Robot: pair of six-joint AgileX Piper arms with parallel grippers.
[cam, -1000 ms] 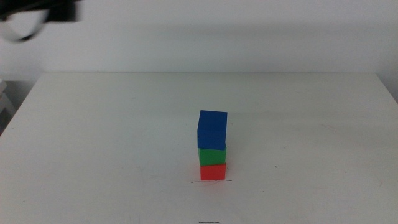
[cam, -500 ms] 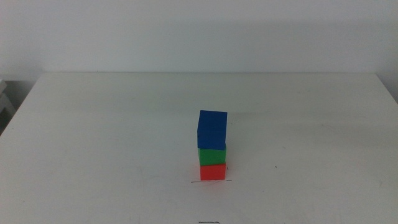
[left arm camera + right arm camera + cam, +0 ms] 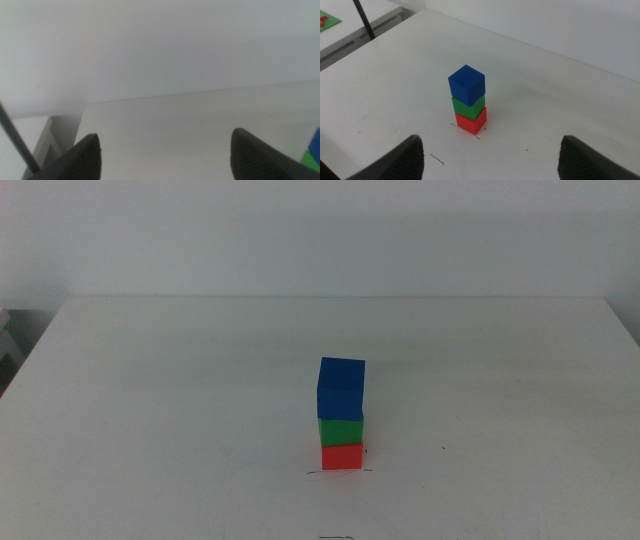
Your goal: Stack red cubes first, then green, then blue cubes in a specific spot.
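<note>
**Red, green, blue — the tower stands alone**

White bench point(image 3: 150, 400) fills the near ground, and the closest mark on it is a short dark line at the middle view's lower edge. Just beyond lies the specific spot point(image 3: 312, 472), its thin pen line running under the red cube point(image 3: 342, 456). The green cube point(image 3: 340, 431) sits squarely on the red one, and the blue cube point(image 3: 342, 388) tops it, turned a little off square yet fully supported. A tiny dark speck lies off to the side.

A second ago a dark arm showed in the far left corner of the middle view; now it is gone, and nothing touches the stack. The cubes have not shifted — so the order looks complete and the task appears done.

The right arm waits well back; the left is still moving. The left claw point(image 3: 165, 155) is spread wide and holds nothing, with only slivers of blue and green at its view's edge. The right claw point(image 3: 490, 160) is likewise parted and empty, facing the tower from a distance.
</note>
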